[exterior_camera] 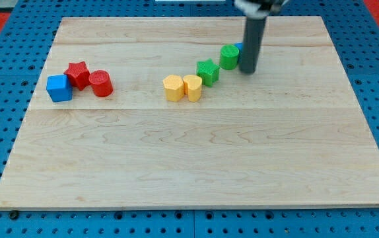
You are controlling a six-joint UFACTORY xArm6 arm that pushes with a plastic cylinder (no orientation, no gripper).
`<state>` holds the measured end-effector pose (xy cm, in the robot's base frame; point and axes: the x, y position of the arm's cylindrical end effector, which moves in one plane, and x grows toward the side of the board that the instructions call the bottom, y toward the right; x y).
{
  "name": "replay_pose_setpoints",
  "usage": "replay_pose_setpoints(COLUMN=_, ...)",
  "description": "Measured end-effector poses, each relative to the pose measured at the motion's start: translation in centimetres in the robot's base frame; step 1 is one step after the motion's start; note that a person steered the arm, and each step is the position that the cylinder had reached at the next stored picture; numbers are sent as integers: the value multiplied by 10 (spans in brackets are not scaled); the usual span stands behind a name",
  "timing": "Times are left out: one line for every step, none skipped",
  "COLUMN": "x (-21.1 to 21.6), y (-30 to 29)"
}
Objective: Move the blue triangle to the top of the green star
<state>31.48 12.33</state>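
My tip (pixel 247 71), a bare rod with nothing to grasp, rests just right of the green cylinder (pixel 228 57), hiding nearly all of the blue triangle (pixel 240 46) behind it. The green star (pixel 207 71) sits lower-left of that cylinder, with two yellow blocks (pixel 182 88) touching beyond.

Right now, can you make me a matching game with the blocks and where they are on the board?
Things:
1. blue cube
2. green star
3. red cylinder
4. my tip

Places:
A. just right of the green cylinder
B. farthest toward the view's left
C. right of the two yellow blocks
D. right of the red star

Pairs: 1-B, 2-C, 3-D, 4-A
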Motion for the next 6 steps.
replay_pose_setpoints(x=-32, y=-39)
replay_pose_setpoints(x=-64, y=4)
replay_pose_setpoints(x=-104, y=49)
replay_pose_setpoints(x=-112, y=-13)
replay_pose_setpoints(x=-103, y=-81)
replay_pose_setpoints(x=-110, y=-50)
